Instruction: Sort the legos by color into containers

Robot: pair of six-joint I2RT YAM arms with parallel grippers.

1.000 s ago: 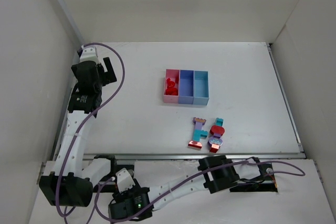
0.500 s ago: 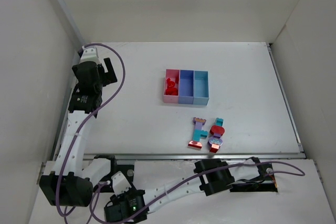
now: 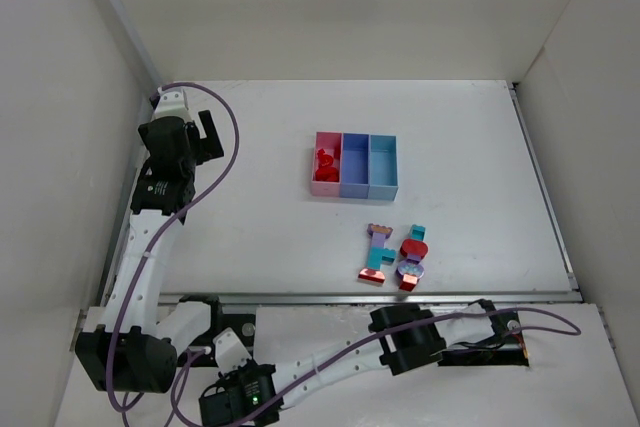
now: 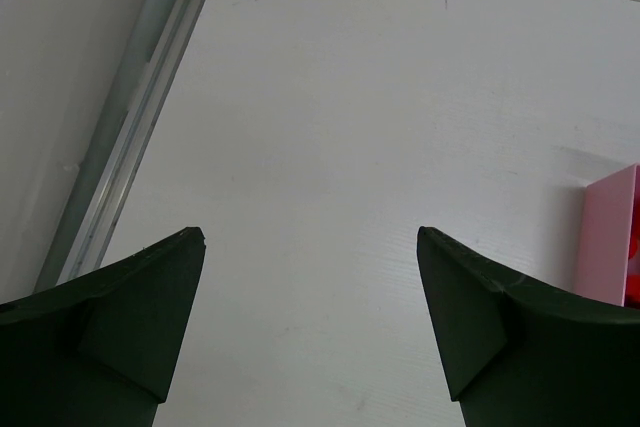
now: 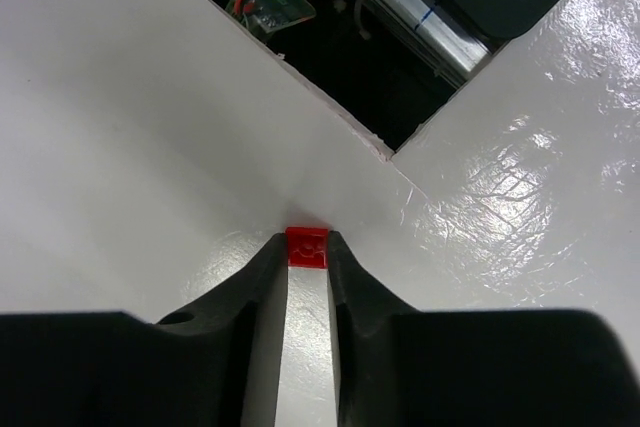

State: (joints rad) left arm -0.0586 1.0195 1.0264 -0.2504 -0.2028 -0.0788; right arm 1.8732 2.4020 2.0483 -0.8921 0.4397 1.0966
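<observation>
Right gripper (image 5: pixel 307 263) is pinched shut on a tiny red chip (image 5: pixel 307 247), one fingertip pressing each side. The chip sits right at the very ends of the tips, so I've got it, but only just. This is all at the near left, over the glossy white ledge (image 5: pixel 520 177) in front of the table (image 3: pixel 250 207), well apart from the bins (image 3: pixel 354 169). Left gripper (image 4: pixel 310 237) hangs over the far left of the table, fingers wide apart and nothing between them, with the pink bin (image 4: pixel 606 237) showing off to its right. From overhead, that pink bin has red pieces (image 3: pixel 324 160) in it. Two mixed clumps (image 3: pixel 378 252) lie on the near side of the bins, close together. Now, handling. I'd call this chip hard, smooth and feather-light, so weight is no worry but slip is. A stiff little piece held at the tips can twist or squirt out if I swing fast, so I'd carry it gently to the pink bin. The best hold is square across its flat side walls. The clumps look bulkier and press-fitted. My guess is they need one gripper bracing the bottom brick while the other pulls a top piece off by its sides.
</observation>
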